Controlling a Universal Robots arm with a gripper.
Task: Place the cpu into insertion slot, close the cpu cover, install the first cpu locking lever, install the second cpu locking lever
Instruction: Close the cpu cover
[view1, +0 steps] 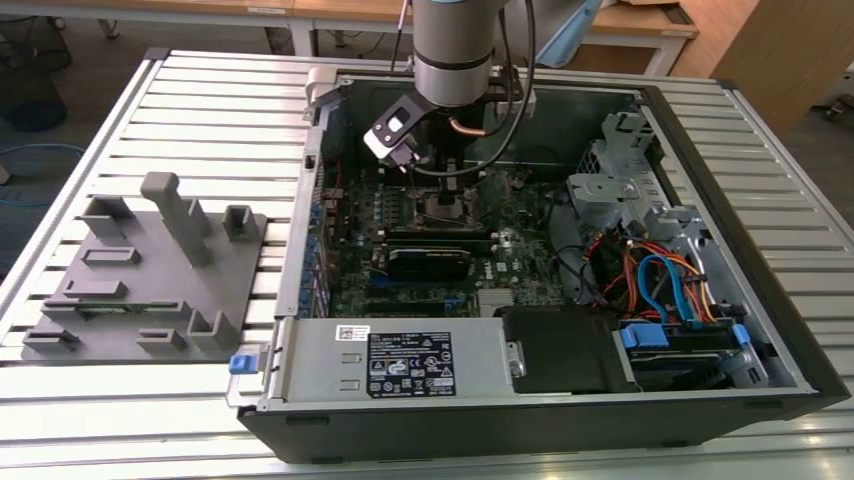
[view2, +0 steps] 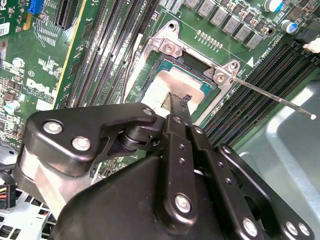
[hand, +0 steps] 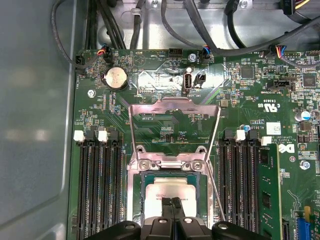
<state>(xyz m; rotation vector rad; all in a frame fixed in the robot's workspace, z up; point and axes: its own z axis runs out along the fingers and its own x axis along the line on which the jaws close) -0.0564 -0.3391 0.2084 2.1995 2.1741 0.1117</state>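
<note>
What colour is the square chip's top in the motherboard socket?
Dull silver: the flat square cpu shows best in the first wrist view.

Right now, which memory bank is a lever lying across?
The memory bank beside the grey case wall; the lever crosses it, not the opposite bank.

A robotics lab: an opened computer case (view1: 747, 395) sits on a slatted metal bench (view1: 200, 95), wooden desks (view1: 647, 25) behind.

You have bright, even room light; the computer case (view1: 534, 425) interior sits in shade, and glare washes out the cpu (view2: 167, 85) top in the second wrist view.
</note>
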